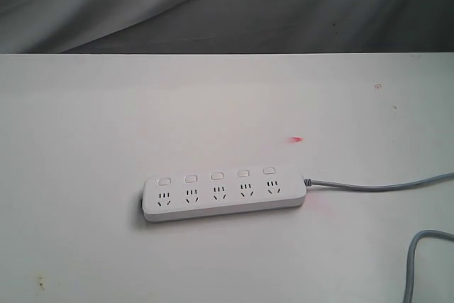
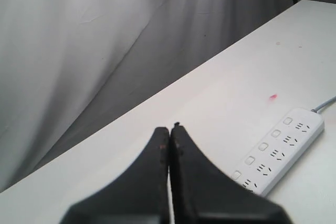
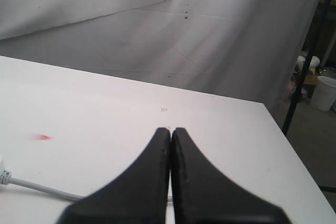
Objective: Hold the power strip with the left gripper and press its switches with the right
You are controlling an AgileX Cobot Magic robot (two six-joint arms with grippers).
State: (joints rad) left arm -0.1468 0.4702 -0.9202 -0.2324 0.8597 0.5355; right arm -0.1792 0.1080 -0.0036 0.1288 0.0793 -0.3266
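The white power strip [image 1: 223, 193] lies flat on the white table, long side running left to right, with its row of small white switches [image 1: 217, 175] on the far side above the sockets. Its grey cord [image 1: 376, 186] leaves the right end. No arm shows in the exterior view. In the left wrist view my left gripper [image 2: 169, 129] is shut with nothing in it, well above the table and apart from the power strip [image 2: 281, 148]. My right gripper [image 3: 170, 130] is shut and empty too, over bare table with the grey cord [image 3: 37, 186] behind it.
The white table [image 1: 106, 118] ends at a grey cloth backdrop [image 1: 227, 5]. A small red mark [image 1: 296, 139] lies on the table behind the strip. The cord loops back near the front right corner [image 1: 418, 260]. Beyond the table's side stand a black frame and a white bucket [image 3: 325, 92].
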